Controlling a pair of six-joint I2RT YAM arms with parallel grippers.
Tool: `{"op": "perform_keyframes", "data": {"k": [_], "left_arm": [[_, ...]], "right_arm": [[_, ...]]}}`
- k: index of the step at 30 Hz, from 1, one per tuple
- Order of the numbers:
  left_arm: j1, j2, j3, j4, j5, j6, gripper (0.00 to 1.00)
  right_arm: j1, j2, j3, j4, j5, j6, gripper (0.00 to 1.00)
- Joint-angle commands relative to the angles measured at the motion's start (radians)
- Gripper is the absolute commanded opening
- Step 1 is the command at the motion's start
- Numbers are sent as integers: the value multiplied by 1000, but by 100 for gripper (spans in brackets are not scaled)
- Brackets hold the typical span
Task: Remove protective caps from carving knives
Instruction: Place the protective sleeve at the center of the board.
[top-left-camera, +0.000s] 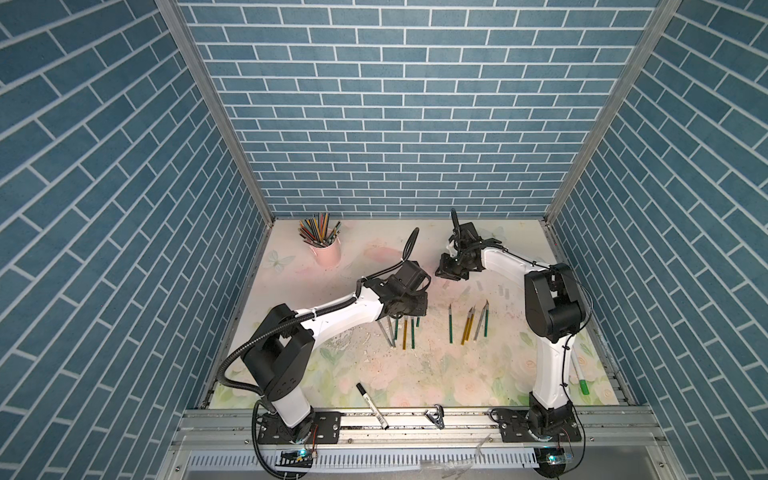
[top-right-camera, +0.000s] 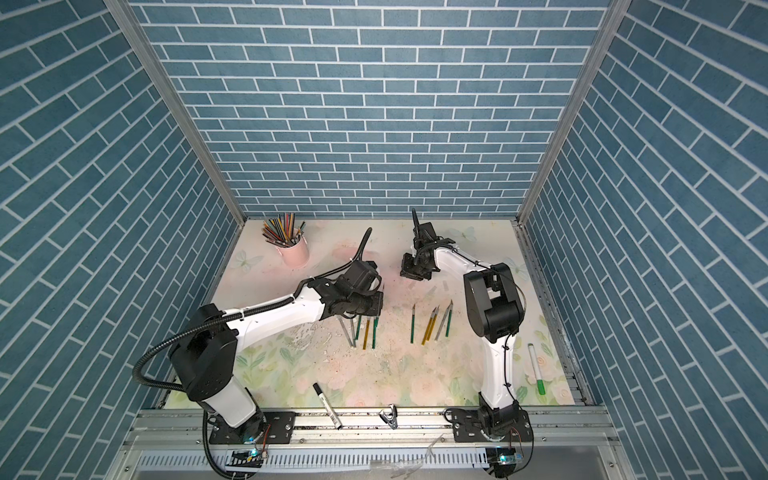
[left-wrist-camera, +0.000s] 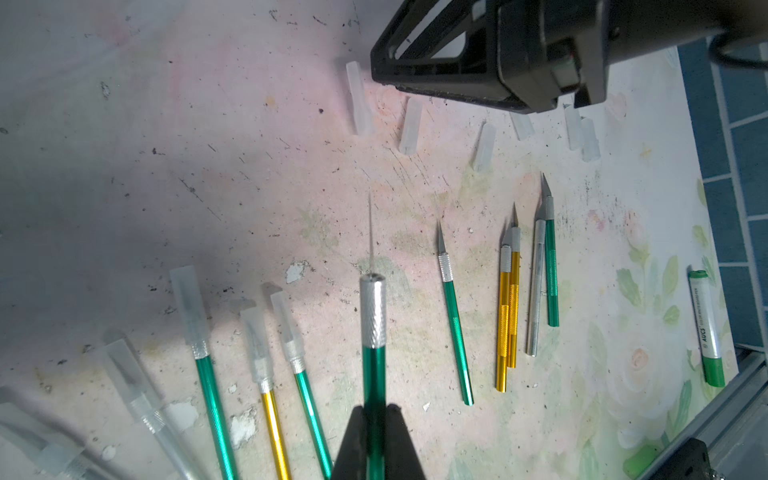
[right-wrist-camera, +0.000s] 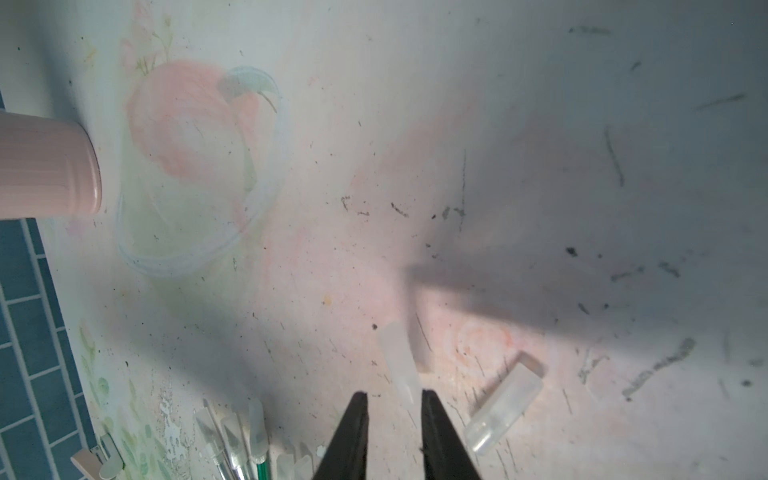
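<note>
Left tool (left-wrist-camera: 374, 409) pressed tight on a green knife (left-wrist-camera: 372, 316): glossy metallic shaft, knurled silver collar, thin bare blade. Right tool (right-wrist-camera: 394, 395) spread. A milky, translucent, tapered cap (right-wrist-camera: 398, 361) sits just off its tips, blurred; contact unclear. Worktop (top-left-camera: 374, 374): worn floral print, scuffed. In both top views, capped knives (top-left-camera: 405, 334) lie just below frame centre, bare knives (top-left-camera: 467, 330) right of them, loose caps (top-left-camera: 505, 291) above those.

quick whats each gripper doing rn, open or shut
Left gripper: shut on a green carving knife, blade bare.
Right gripper: open, holding nothing; a loose protective cap just beyond its tips.
</note>
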Motion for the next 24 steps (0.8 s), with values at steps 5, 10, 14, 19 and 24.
{"op": "perform_keyframes", "data": {"k": [5, 10, 14, 19, 24], "left_arm": [[5, 1, -22, 14, -2, -8, 7], [4, 1, -21, 14, -2, -6, 6], [4, 6, -18, 16, -2, -8, 6], [4, 13, -14, 14, -2, -10, 7], [3, 28, -1, 9, -2, -17, 7]], "right_arm": [[8, 16, 29, -54, 30, -30, 50], [7, -9, 18, -48, 35, -26, 64], [7, -27, 11, -45, 30, -23, 71], [8, -58, -14, -23, 13, -21, 76], [7, -92, -37, -21, 20, -23, 77]]}}
